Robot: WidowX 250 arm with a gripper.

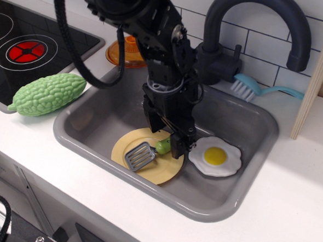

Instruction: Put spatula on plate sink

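Observation:
The spatula [143, 154] lies on the pale-yellow plate [164, 170] in the grey sink [243, 126]. Its grey slotted blade rests on the plate's left part, and its lime-green handle points up-right toward my gripper. My gripper [164, 137] hangs just above the handle with its jaws spread apart. One black finger [177, 148] stands right beside the handle's end; I cannot tell whether it touches it. The other finger sits further back and left.
A fried egg [216, 155] lies in the sink right of the plate. The dark faucet [255, 17] arches over the back. A teal brush [262, 90] lies behind the sink, an orange lid [128, 52] at the back left, and a green bitter gourd [48, 94] and the stove [23, 47] at the left.

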